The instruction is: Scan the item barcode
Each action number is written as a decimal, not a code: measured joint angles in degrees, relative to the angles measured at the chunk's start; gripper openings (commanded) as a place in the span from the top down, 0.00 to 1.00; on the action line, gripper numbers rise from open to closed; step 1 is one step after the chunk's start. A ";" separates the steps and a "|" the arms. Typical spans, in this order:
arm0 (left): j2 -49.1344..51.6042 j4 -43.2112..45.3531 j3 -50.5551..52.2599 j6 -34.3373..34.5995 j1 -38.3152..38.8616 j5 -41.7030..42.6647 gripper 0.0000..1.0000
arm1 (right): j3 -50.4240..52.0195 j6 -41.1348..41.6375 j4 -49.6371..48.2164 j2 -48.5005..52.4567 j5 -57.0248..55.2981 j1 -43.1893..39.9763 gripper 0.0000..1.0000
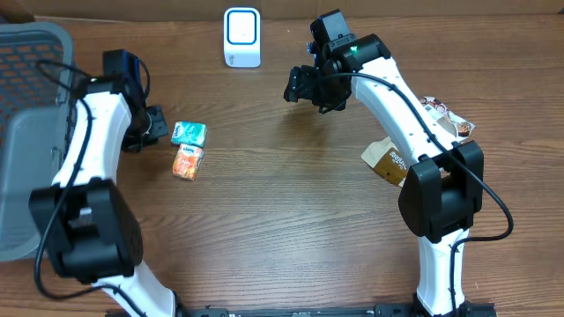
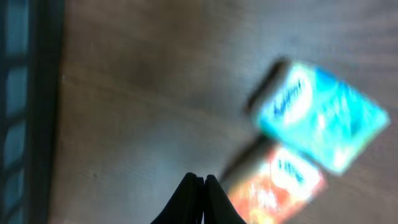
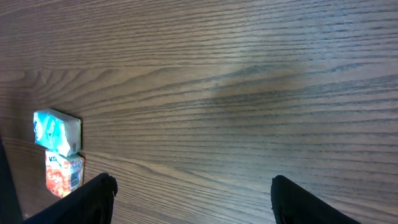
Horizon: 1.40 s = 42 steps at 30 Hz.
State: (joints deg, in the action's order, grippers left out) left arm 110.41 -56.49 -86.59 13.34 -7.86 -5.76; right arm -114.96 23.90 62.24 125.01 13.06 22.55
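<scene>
We look down on a wooden table (image 1: 282,220) with a white scanner (image 1: 241,37) standing at its far edge, and we place everything else from that scanner.

Nearer to us than the scanner and a little to its left lie two small packets. The teal packet (image 1: 189,134) is the closer of the two to the scanner, and the orange packet (image 1: 187,162) sits just beyond it, touching or almost touching. Both lie flat on the wood, and nothing holds either one.

The left gripper (image 1: 156,123) hangs farther left of the scanner, just beside the teal packet but apart from it. In the left wrist view its two dark fingers (image 2: 191,198) are pressed together with nothing between them, so it is closed and empty. That view is blurred, showing both packets as smears of teal (image 2: 323,118) and orange (image 2: 277,186).

The right gripper (image 1: 301,86) hovers to the right of the scanner, above bare wood. Its fingers (image 3: 93,198) stand wide apart and hold nothing.

A grey basket (image 1: 26,141) fills the table's edge far left of the scanner. Far to its right, under the right arm's forearm, lie a brown paper bag (image 1: 388,161) and a printed wrapper (image 1: 445,114).
</scene>
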 measured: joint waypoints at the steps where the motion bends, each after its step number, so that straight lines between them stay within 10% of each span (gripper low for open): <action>1: 0.90 1.51 0.00 0.00 0.00 -0.13 0.96 | 0.00 0.00 -0.02 -0.02 0.00 -0.02 0.22; 27: 11.65 14.32 0.00 -0.20 16.59 9.62 0.96 | 0.00 -1.42 1.53 -0.02 -0.46 0.00 0.22; 42: 2.86 -9.29 -11.85 0.33 12.22 2.60 0.95 | 0.00 -4.96 7.28 -0.02 -0.98 -2.58 0.22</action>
State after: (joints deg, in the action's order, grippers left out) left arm 113.27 -65.78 -98.43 13.67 4.36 -3.16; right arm -114.96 18.94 69.52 124.99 12.08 19.97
